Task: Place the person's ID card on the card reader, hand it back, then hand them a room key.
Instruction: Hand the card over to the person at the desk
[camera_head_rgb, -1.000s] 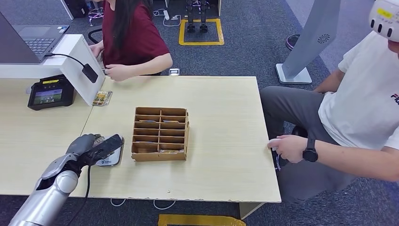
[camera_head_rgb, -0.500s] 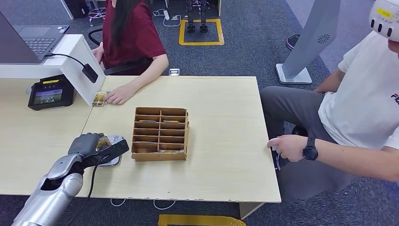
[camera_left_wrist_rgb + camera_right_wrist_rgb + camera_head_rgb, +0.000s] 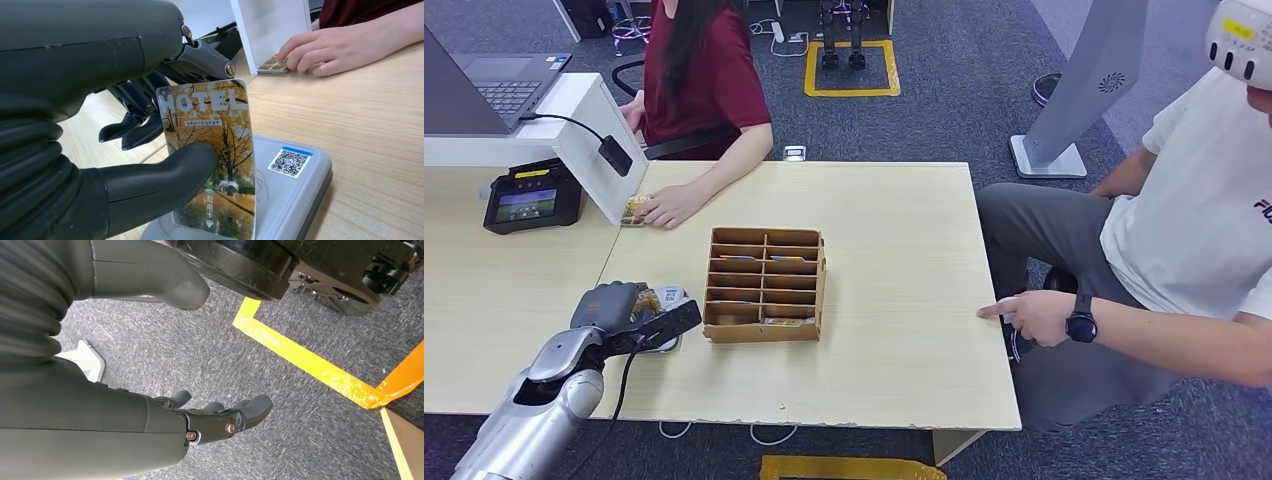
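So the card is still at the reader, looks like the scan step is under way

Left hand pinches the card between thumb and fingers, standing it nearly upright with its bottom edge right at the grey reader, which sits on the table just beside the wooden box of slots. It says HOTEL on it, so whether it counts as the ID I can't tell. Right hand hangs down by the floor, fingers loosely apart, holding nothing. My guess is the hand-back comes next: carry it across to the person in red, whose hand rests on another card at the far edge, and keep the pinch firm so it doesn't slip.
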Motion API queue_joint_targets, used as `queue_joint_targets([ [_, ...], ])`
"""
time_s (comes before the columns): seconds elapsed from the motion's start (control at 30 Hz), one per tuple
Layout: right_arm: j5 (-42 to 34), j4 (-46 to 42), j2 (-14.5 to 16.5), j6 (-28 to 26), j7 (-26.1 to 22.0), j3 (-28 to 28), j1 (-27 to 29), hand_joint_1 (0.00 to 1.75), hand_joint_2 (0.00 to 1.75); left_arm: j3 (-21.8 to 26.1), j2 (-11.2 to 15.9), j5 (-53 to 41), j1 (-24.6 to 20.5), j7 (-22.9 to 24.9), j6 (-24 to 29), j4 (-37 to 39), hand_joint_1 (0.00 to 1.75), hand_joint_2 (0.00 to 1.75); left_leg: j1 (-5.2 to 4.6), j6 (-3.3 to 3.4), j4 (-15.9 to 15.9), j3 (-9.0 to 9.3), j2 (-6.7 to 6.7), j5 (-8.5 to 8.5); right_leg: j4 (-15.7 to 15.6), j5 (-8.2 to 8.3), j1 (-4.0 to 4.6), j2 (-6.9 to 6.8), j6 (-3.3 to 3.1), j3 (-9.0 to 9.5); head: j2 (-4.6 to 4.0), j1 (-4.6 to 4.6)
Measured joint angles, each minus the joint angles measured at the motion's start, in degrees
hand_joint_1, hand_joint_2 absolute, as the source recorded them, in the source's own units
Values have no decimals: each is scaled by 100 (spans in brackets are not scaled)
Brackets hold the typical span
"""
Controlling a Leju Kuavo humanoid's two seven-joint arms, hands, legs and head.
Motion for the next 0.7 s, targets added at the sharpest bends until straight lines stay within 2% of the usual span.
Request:
queue_joint_targets([
  [0.7, -18, -71, -2, -6, 15, -2, 51, 0, 175, -97, -22, -323, 6, -59, 8, 0, 175, 175, 0, 0, 0, -2, 0, 0, 0, 0, 0, -1, 0, 1, 0, 3],
])
